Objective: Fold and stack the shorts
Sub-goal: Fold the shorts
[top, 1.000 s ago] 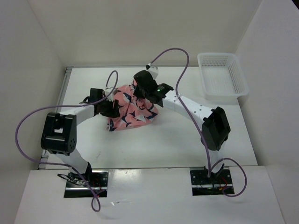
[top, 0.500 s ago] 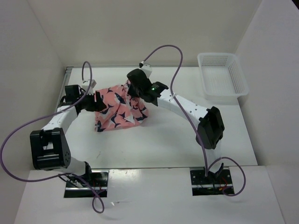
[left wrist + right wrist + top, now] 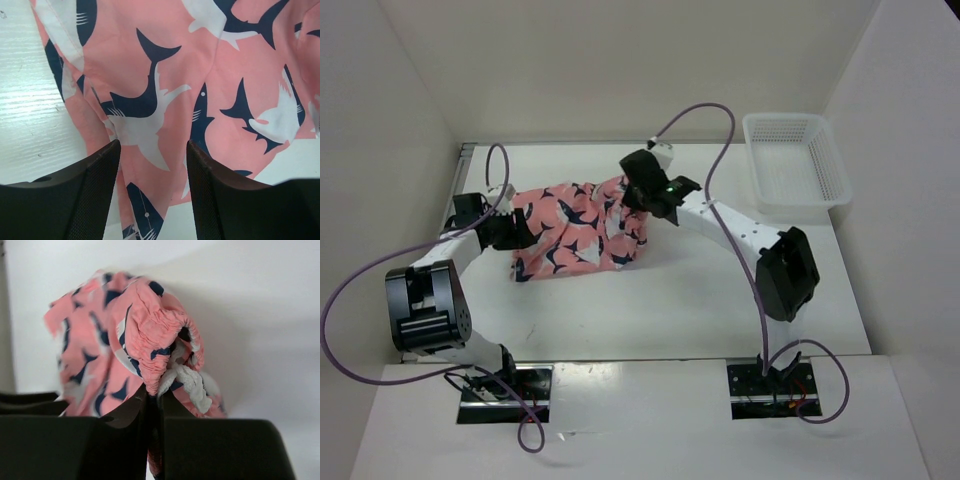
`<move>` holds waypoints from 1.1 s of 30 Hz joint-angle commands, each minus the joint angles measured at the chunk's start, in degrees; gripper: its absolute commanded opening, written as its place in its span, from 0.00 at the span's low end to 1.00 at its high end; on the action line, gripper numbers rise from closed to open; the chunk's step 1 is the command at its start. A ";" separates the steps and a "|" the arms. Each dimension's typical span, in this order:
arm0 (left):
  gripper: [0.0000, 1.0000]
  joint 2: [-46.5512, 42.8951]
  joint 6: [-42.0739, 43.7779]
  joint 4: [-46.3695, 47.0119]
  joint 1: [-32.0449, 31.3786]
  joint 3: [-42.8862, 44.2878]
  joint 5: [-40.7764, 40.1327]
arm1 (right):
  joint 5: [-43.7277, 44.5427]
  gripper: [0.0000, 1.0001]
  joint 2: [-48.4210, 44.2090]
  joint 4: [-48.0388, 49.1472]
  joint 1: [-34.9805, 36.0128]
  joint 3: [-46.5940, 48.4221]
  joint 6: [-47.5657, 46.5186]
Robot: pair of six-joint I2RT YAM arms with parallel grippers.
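The salmon-pink shorts (image 3: 570, 228) with navy-and-white sharks lie stretched left to right on the white table, at the back left of centre. My left gripper (image 3: 510, 231) is at their left end. In the left wrist view it (image 3: 152, 145) is open, its two fingers apart just above the fabric (image 3: 200, 65). My right gripper (image 3: 636, 196) is at the shorts' right end. In the right wrist view it (image 3: 154, 392) is shut on the gathered elastic waistband (image 3: 150, 335), next to the white drawstring (image 3: 192, 382), and holds that end bunched up.
A white mesh plastic basket (image 3: 796, 165) stands at the back right of the table. White walls close in the table on the left, back and right. Purple cables loop over both arms.
The shorts have gone from a bunched heap to a wider spread. My right gripper moved right with the waistband. My left arm drew back to the left edge of the shorts.
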 commanded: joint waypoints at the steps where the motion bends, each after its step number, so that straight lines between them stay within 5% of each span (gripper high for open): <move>1: 0.63 0.51 0.25 3.24 -1.92 0.75 0.61 | 0.67 0.00 -9.59 2.73 -6.71 -5.99 -0.66; 6: 0.64 0.52 0.25 3.85 -5.36 2.25 0.61 | -0.64 0.00 -13.31 2.73 -12.52 -8.47 -3.03; 13: 0.67 2.97 0.25 3.58 -7.82 5.33 0.44 | -1.17 0.00 -10.41 0.70 -11.21 -1.10 -5.59; 33: 0.63 19.76 0.25 10.09 -15.73 12.45 -0.18 | -2.67 0.00 11.03 -3.33 -4.36 22.97 -7.26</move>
